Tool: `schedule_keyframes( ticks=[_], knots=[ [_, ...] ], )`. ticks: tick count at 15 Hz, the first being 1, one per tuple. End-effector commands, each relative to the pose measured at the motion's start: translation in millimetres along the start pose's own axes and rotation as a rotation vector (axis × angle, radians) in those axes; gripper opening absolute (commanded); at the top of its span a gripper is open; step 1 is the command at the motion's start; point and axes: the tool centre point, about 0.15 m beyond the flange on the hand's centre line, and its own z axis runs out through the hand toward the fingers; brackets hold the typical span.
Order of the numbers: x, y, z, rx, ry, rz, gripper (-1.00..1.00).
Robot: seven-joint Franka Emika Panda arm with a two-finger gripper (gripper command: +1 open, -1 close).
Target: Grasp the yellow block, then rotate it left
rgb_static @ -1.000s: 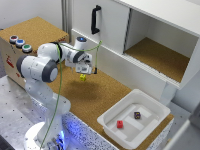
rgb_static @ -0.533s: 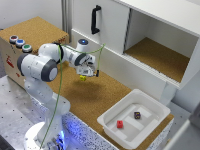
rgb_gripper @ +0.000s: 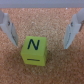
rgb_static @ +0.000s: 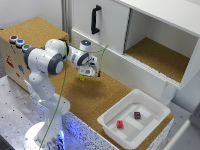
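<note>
Over the cork tabletop (rgb_static: 107,92), in front of the white cabinet, the tool (rgb_static: 90,74) hangs just above the yellow block (rgb_static: 82,78). From the wrist view, the two fingers (rgb_gripper: 6,28) stand well apart, one either side of the yellow block (rgb_gripper: 34,51), with bare cork showing between each pad and the cube's faces. Nothing is clamped yet. That spread looks deliberate: the tool (rgb_gripper: 40,30) straddles the cube so the pads can close on two opposite flat sides, which would give a firm hold for turning it to the left afterwards. The block sits flat on the cork, its top face showing a dark letter N, a little skewed against the line of the fingers.

At about four o'clock from the block in the exterior view, well apart, a white tray (rgb_static: 152,106) holds the other cubes, presumably kept there out of the way.

Counting up: one yellow block, one red cube (rgb_static: 120,124), one dark maroon cube (rgb_static: 137,115), one tray, one arm with one tool.
</note>
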Motion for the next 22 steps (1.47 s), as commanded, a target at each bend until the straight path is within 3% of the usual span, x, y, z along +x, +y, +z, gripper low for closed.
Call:
schedule_keyframes(
  ticks=[1, 9, 14, 18, 22],
  knots=[
    [7, -7, 9, 0.003, -0.142, 0.041, -1.0],
    [-8, -13, 0, 0.003, -0.162, 0.066, -1.0],
    [10, -12, -21, -0.005, -0.07, 0.044, -1.0],
    [24, -15, -42, -0.005, -0.077, -0.159, -1.0],
    [25, -9, -36, 0.043, -0.054, -0.497, -1.0]
  ],
)
